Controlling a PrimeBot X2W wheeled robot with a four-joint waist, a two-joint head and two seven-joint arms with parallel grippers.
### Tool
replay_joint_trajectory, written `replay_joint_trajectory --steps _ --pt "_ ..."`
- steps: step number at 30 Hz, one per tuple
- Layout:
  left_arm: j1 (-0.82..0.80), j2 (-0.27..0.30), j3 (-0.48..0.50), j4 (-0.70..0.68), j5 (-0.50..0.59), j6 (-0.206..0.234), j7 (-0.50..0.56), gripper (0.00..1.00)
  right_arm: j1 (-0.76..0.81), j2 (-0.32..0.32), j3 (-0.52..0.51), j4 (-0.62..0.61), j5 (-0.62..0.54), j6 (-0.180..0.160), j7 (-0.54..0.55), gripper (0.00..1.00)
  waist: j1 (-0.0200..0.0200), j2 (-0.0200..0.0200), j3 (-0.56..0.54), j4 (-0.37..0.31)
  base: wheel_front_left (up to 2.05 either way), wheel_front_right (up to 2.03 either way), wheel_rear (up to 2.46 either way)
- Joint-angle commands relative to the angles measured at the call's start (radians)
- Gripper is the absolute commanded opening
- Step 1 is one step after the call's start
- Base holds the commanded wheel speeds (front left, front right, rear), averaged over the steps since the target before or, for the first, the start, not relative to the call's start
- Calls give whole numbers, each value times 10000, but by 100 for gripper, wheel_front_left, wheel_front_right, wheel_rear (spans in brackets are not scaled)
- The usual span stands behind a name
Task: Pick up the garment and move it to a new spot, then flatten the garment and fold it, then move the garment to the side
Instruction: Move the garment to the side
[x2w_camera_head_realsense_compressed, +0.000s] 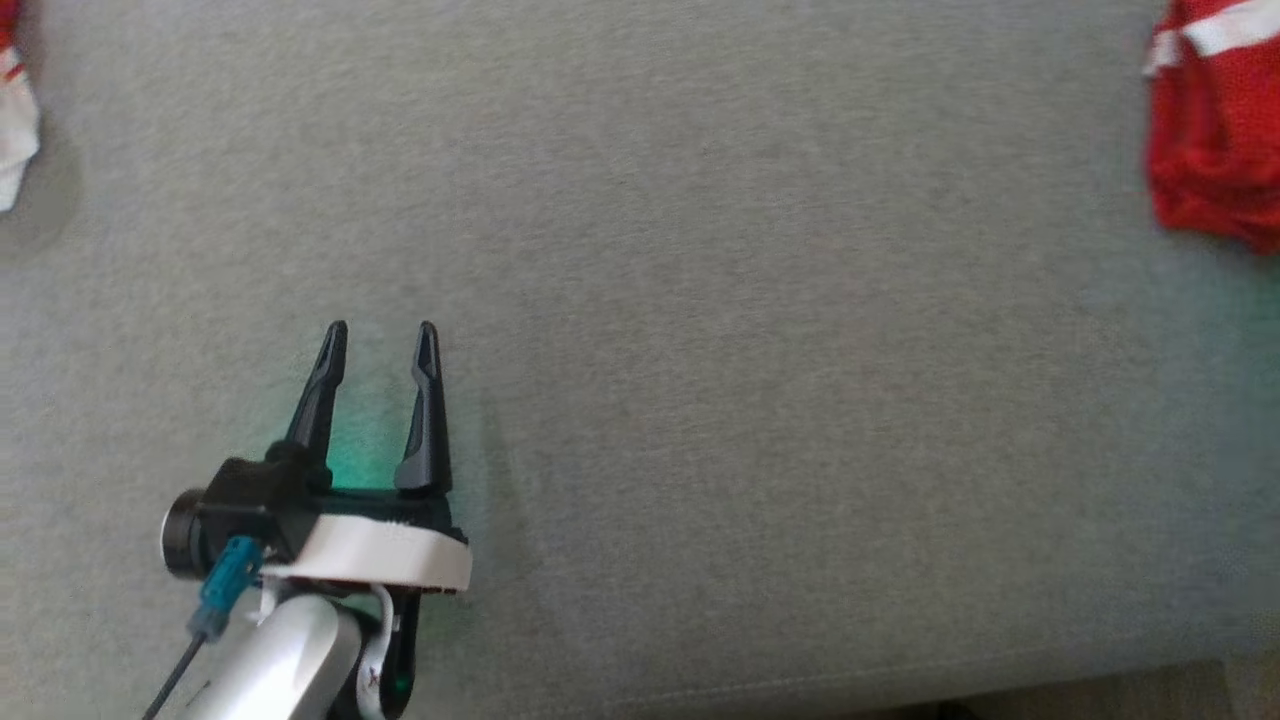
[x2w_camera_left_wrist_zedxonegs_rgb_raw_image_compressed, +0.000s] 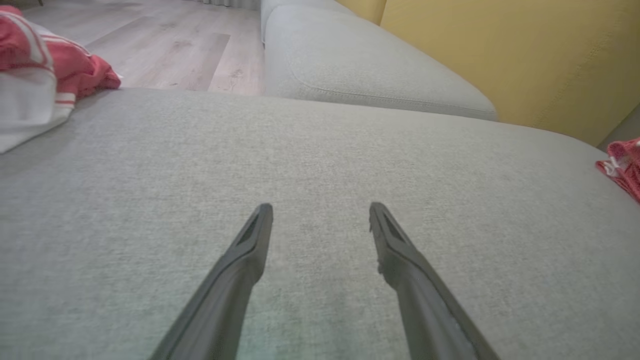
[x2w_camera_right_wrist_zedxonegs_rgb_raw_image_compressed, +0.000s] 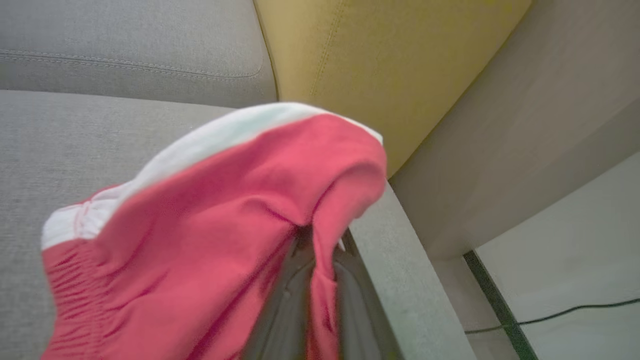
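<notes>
The garment (x2w_camera_right_wrist_zedxonegs_rgb_raw_image_compressed: 210, 235) is red with a white band and ribbed waist. It bulges up in front of my right gripper (x2w_camera_right_wrist_zedxonegs_rgb_raw_image_compressed: 322, 240), whose dark fingers (x2w_camera_right_wrist_zedxonegs_rgb_raw_image_compressed: 285, 310) are shut on a fold of it near the sofa seat's right edge. In the head view the same garment (x2w_camera_head_realsense_compressed: 1215, 120) shows at the top right corner, and in the left wrist view it (x2w_camera_left_wrist_zedxonegs_rgb_raw_image_compressed: 622, 167) peeks in at the right edge. My left gripper (x2w_camera_head_realsense_compressed: 382, 330) hovers open over the bare grey seat cushion (x2w_camera_head_realsense_compressed: 750, 350), fingers wide apart (x2w_camera_left_wrist_zedxonegs_rgb_raw_image_compressed: 321, 207), nothing between them.
Another red and white cloth (x2w_camera_head_realsense_compressed: 15, 120) lies at the cushion's far left edge (x2w_camera_left_wrist_zedxonegs_rgb_raw_image_compressed: 35, 65). A yellow backrest (x2w_camera_right_wrist_zedxonegs_rgb_raw_image_compressed: 375, 50) rises behind the seat, with a second grey cushion (x2w_camera_left_wrist_zedxonegs_rgb_raw_image_compressed: 360, 65) beyond. Pale floor with a dark cable (x2w_camera_right_wrist_zedxonegs_rgb_raw_image_compressed: 575, 310) lies past the right edge.
</notes>
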Motion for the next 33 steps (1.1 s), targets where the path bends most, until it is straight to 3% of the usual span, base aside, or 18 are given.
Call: replay_joint_trajectory --steps 1,2,4,5,6,10,16,26,33 --pt "-225 209 336 -364 77 60 -112 100 -249 -364 22 -210 -125 65 4 0 -1 0 169 258 0 0 0" --pt "-223 206 328 -363 74 54 -122 100 -280 -488 -40 -161 -198 65 -39 0 -1 0 191 309 0 0 0" --pt "-221 205 316 -351 68 38 -142 100 -371 -693 -65 -85 -345 65 -255 47 -1 0 222 372 0 0 0" --pt "-224 199 303 -339 67 29 -151 100 -421 -769 -88 -15 -404 65 -340 95 -1 0 226 398 0 0 0" --pt "-230 187 287 -323 69 23 -158 100 -487 -828 -124 44 -457 65 -444 100 -1 0 225 419 0 0 0" --pt "-247 103 201 -241 63 25 -155 100 -686 -785 -331 222 -753 65 -936 100 -1 0 127 458 0 0 0" --pt "-171 8 158 -15 -55 -48 -230 100 -778 -139 -122 322 -689 65 -1447 100 -1 0 -441 471 0 0 0" --pt "286 -219 283 684 -549 -243 -465 100 -182 748 1758 -307 39 65 -1759 100 -1 0 -2240 717 0 0 0" --pt "991 -383 531 1318 -948 -293 -679 100 1632 1772 2693 -1613 968 65 -1627 100 -1 0 -3630 955 0 0 0"
